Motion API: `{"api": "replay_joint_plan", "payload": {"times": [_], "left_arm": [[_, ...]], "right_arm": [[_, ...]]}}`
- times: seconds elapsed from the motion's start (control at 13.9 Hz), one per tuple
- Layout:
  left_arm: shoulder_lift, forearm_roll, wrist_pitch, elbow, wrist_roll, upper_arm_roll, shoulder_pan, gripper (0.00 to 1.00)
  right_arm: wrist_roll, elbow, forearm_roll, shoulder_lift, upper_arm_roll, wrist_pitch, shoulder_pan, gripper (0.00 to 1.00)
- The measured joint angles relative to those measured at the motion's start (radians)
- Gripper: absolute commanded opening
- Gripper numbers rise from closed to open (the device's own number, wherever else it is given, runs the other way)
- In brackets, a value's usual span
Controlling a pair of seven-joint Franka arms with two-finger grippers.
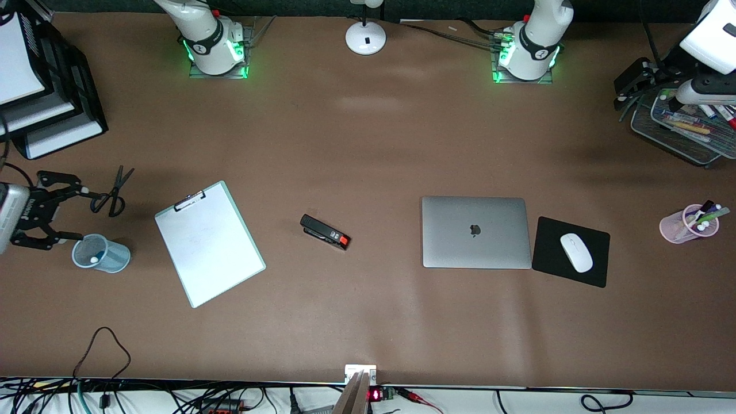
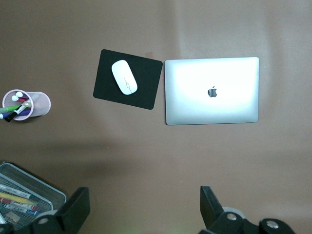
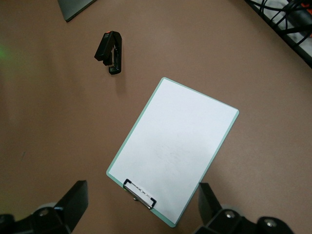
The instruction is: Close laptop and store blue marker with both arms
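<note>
Jaws apart and empty on both sides: the left gripper (image 2: 141, 214) hangs over the mesh tray (image 1: 678, 129) at its end of the worktop (image 1: 368, 144), the right gripper (image 1: 54, 210) over the scissors (image 1: 114, 192) beside the blue cup (image 1: 100, 253). The laptop (image 1: 476, 232) lies lid-down beside the mouse pad (image 1: 570, 251), apparently done. The blue marker can't be picked out; possibly it's stored already.

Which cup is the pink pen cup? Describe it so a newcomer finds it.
Start at the closed laptop and pass the black mouse pad toward the left arm's end of the table. The pink pen cup stands there upright. It is translucent pink with markers poking out, unlike the blue cup at the right arm's end.
</note>
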Motion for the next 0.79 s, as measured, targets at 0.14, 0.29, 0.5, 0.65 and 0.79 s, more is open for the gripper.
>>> {"api": "replay_joint_plan", "payload": {"times": [0.14,0.29,0.5,0.65,0.79], "left_arm": [[0.000,0.000,0.000,0.000,0.000,0.000,0.000,1.00],[0.000,0.000,0.000,0.000,0.000,0.000,0.000,1.00],[0.000,0.000,0.001,0.000,0.000,0.000,0.000,1.00],[0.000,0.000,0.002,0.000,0.000,0.000,0.000,1.00],[0.000,0.000,0.002,0.000,0.000,0.000,0.000,1.00]], "right_arm": [[0.082,0.007,-0.035,-0.016,0.000,0.000,0.037,1.00],[0.190,0.012,-0.073,-0.034,0.000,0.000,0.080,1.00],[0.359,0.012,-0.095,-0.052,0.000,0.000,0.134,1.00],[0.485,0.012,-0.101,-0.053,0.000,-0.007,0.155,1.00],[0.620,0.012,-0.147,-0.056,0.001,-0.023,0.186,1.00]]}}
